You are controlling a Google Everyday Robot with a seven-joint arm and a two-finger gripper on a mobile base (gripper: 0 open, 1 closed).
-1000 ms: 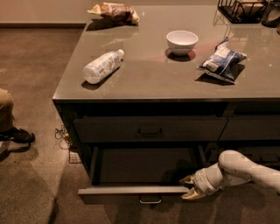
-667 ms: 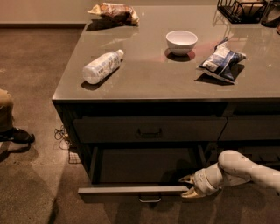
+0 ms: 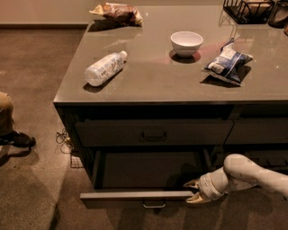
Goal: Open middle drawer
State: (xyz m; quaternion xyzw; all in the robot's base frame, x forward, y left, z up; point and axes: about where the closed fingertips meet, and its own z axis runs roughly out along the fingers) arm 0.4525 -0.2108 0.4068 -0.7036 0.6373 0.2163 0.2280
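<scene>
The middle drawer is pulled out from the dark cabinet, below the shut top drawer. Its plain dark interior shows and looks empty. Its small bar handle hangs at the centre of its front. My gripper comes in from the right on the white arm, at the right end of the drawer's front edge, away from the handle. Its fingers stand apart, one above and one below that edge. Any lower drawer is hidden.
On the grey countertop lie a plastic bottle on its side, a white bowl, a blue snack bag, a brown bag and a black wire rack. A person's leg and shoe are at the left. Cables lie on the floor.
</scene>
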